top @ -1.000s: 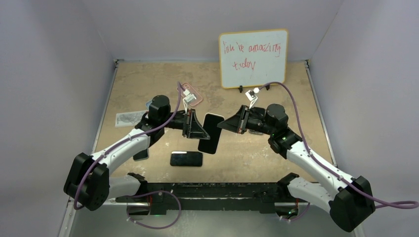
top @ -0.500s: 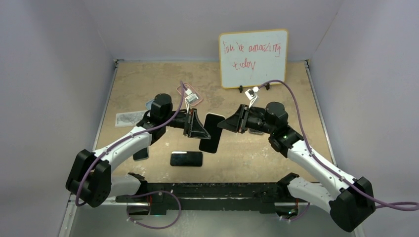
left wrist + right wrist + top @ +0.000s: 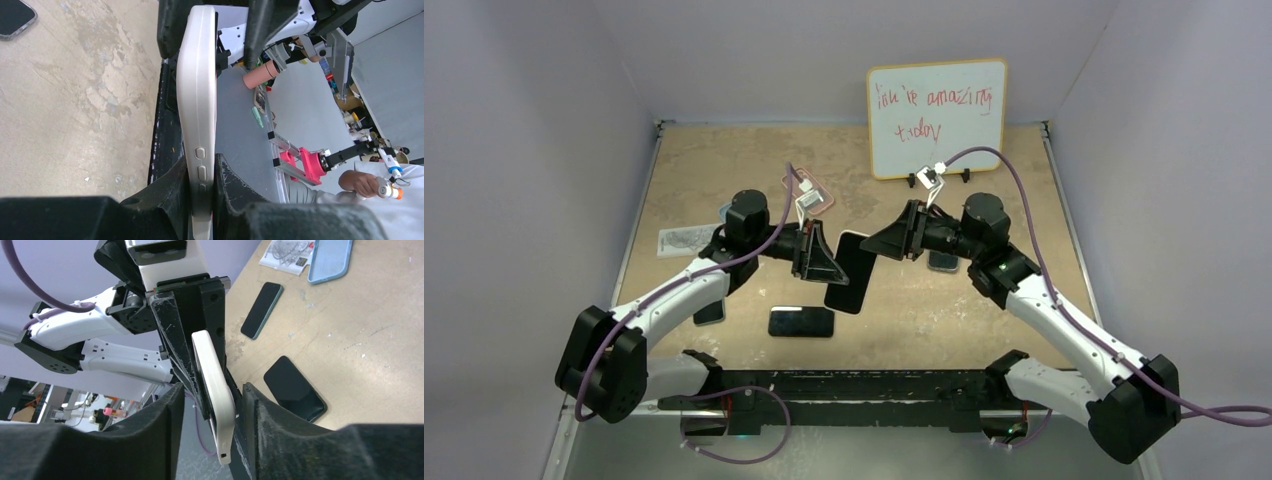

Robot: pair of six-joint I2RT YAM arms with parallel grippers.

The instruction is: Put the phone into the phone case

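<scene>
My left claw (image 3: 820,252) is pinched on the phone case (image 3: 197,100), holding it on edge in the air above the middle of the table (image 3: 724,160), between my two arms. From my left wrist I see the white side wall with its button bumps squeezed between my fingers (image 3: 172,187). My right claw (image 3: 212,400) stands spread, one finger on either side of the case's free end with a gap showing on both sides, so it grips nothing. From above, the dark face of the phone (image 3: 848,278) fills the white rim, so I judge the phone is already seated in the case, or very nearly. I cannot tell from any view whether every corner has snapped home, since my own fingers hide the held end. What seems left is a check or a last press along the edges, then setting the cased phone down. A bare spare phone (image 3: 802,322) lies flat on the table near my bases, just below the held one. Another dark handset (image 3: 709,312) lies to the left of it, under my left arm. A pink case (image 3: 809,193) sits farther back, well apart from the work.
</scene>
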